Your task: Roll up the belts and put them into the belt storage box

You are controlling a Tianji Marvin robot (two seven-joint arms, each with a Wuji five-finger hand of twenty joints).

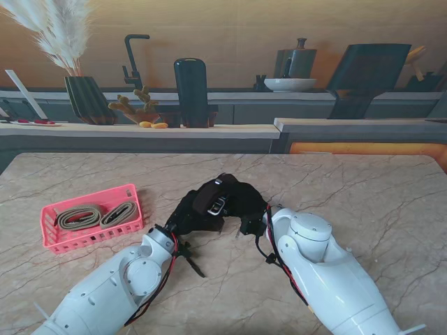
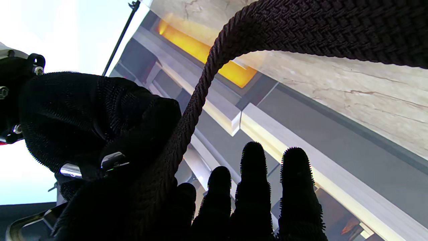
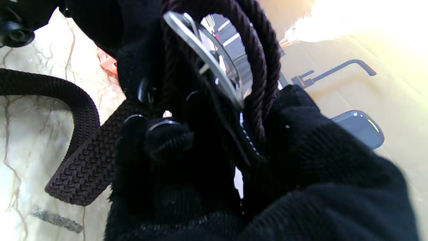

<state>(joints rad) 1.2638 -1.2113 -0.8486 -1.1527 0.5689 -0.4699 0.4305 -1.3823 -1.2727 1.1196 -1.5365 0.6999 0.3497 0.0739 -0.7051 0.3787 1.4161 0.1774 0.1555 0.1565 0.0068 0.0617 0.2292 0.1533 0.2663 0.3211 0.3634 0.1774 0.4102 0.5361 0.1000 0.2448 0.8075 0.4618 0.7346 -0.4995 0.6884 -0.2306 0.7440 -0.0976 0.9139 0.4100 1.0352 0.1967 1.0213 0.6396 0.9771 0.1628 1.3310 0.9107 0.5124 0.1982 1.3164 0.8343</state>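
A dark braided belt with a silver buckle is held between both black-gloved hands at the table's middle. My right hand is shut on the coiled buckle end; the buckle and coils show in the right wrist view, with the belt's tail hanging above the marble. My left hand touches the belt, which arcs over its straight fingers. The pink storage box sits at the left with two rolled olive belts inside.
The marble table extends right and far from me. Beyond its far edge runs a counter with a vase, a dark speaker, a faucet and a bowl.
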